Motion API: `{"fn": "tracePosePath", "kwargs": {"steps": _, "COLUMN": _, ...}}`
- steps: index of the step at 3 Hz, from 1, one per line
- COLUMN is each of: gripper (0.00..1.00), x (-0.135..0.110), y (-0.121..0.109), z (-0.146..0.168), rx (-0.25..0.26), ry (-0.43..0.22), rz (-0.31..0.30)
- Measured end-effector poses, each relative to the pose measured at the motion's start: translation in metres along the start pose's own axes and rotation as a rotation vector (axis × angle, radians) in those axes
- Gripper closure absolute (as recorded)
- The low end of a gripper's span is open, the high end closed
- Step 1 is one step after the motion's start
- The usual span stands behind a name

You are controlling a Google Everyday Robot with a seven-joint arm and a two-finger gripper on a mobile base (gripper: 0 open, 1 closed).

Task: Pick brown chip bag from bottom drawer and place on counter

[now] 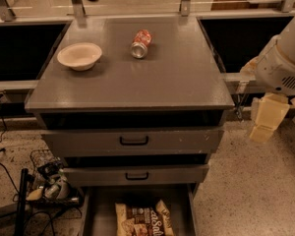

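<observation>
The brown chip bag (144, 220) lies flat in the open bottom drawer (96, 215) at the lower edge of the camera view, its white lettering facing up and its lower end cut off by the frame. Above the three drawers spreads the dark grey counter (167, 77). My gripper (265, 121) hangs at the right side, beside the cabinet a little above the height of the counter top, under the white arm housing (285, 63). It is well above and to the right of the bag and holds nothing that I can see.
A beige bowl (79, 56) and a red-orange soda can (140, 44) on its side rest on the counter. The two upper drawers (132, 140) with black handles are pushed in. A wire basket with cables (49, 181) sits on the floor at the left.
</observation>
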State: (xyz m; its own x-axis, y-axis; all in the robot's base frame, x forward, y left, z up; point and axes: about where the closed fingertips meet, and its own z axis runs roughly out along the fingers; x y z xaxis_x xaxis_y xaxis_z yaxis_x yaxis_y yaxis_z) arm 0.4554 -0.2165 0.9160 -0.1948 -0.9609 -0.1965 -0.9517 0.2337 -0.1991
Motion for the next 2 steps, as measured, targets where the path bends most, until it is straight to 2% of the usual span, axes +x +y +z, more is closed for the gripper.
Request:
{"fn": "tracePosePath", "kwargs": {"steps": 1, "gripper": 0.00, "x": 0.003, "y": 0.005, "z": 0.028, "rx": -0.084, "ry": 0.015, "rz": -0.039}}
{"fn": "tracePosePath", "kwargs": {"steps": 2, "gripper": 0.00, "x": -0.007, "y": 0.029, "z": 0.041, "rx": -0.206, "ry": -0.014, "rz": -0.217}}
